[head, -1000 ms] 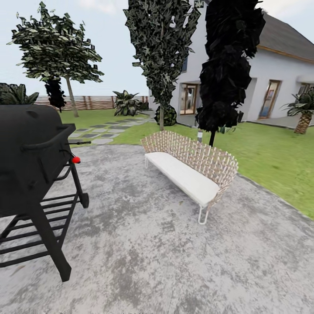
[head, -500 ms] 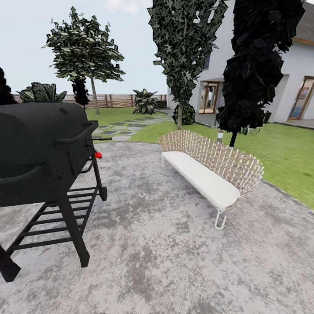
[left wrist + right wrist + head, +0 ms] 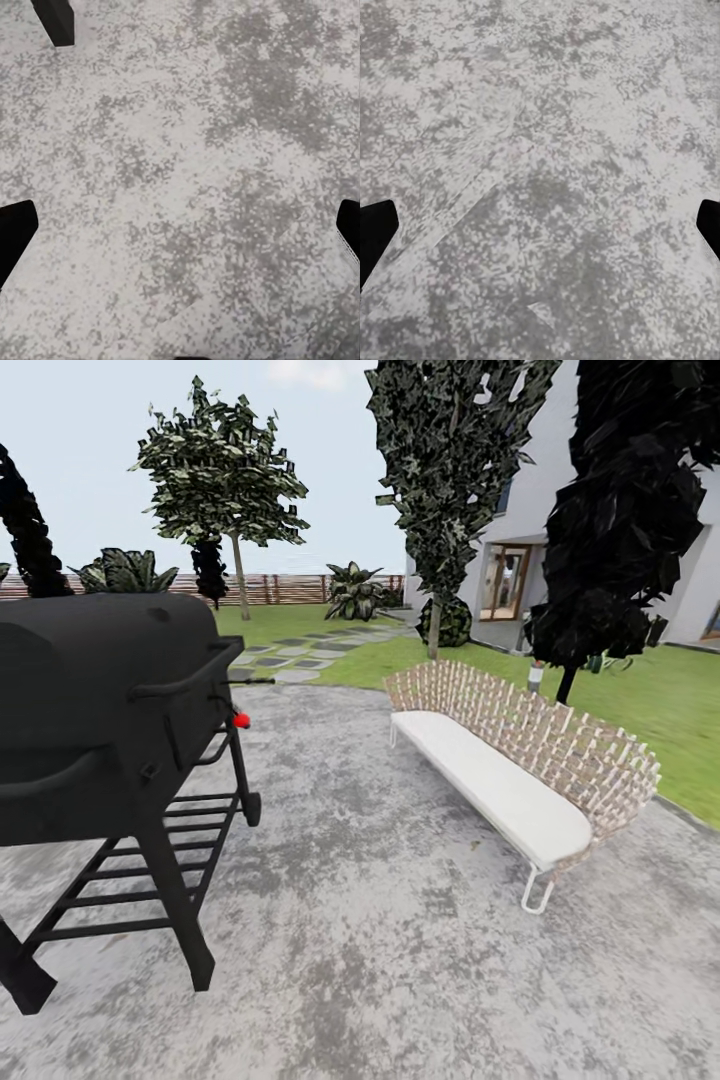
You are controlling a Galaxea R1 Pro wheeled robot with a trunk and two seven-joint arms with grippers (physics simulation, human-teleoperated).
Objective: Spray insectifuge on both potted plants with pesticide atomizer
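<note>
Ground: mottled grey patio with lawn past its rim on the right and far side.
Left gripper: jaws set wide, only the two dark fingertips visible at opposite frame edges, nothing between them; bare patio below, a black grill foot near one corner of that view.
Right gripper: also wide, fingertips at the frame edges, holding nothing; patio below, crossed by faint paving seams.
Grill: black, lid shut, on the robot's left, standing on the patio; a small red knob at its side.
Sofa: woven tan back, white cushion, white wire legs, on the patio's right side, running away at an angle.
Bollard lamp: small, grey, just behind the sofa.
Trees: two tall dark ones behind the sofa, a lighter one farther left.
Path: stepping stones through the lawn toward the fence.
House: white wall, far right.
Atomizer, potted plants: cannot be made out.
</note>
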